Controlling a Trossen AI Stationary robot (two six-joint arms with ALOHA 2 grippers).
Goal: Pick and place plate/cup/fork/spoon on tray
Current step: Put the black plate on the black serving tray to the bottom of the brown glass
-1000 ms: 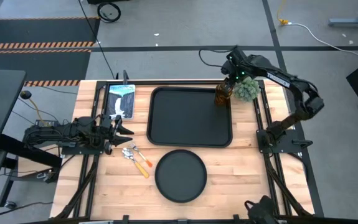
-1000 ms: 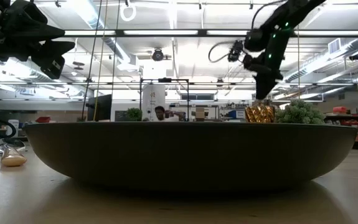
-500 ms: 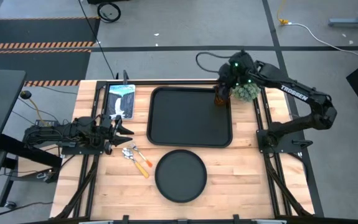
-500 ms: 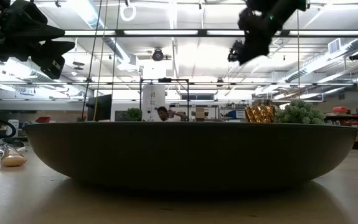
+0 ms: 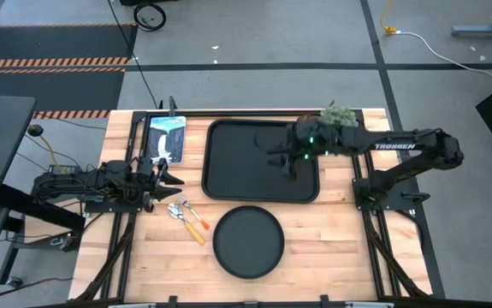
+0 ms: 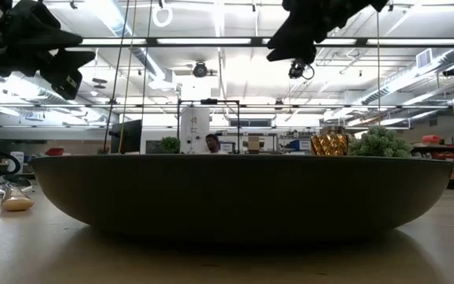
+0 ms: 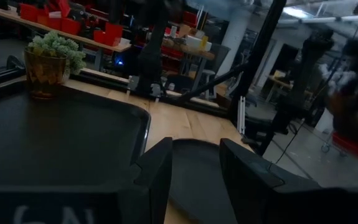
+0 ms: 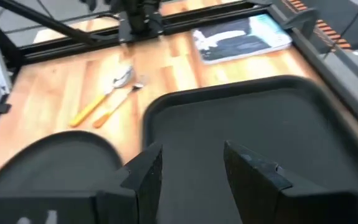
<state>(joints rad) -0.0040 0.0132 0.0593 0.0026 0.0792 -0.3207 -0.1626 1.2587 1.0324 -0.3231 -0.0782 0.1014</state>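
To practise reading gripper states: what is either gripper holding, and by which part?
Nothing is held. The right gripper hangs open over the tray; the left gripper, also open, waits at the table's left edge.

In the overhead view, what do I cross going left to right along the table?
Left gripper → spoon and fork → plate → tray → right gripper, empty and open over the tray → potted plant.

Potted plant (image 5: 338, 114) beside tray (image 5: 237, 171) corner
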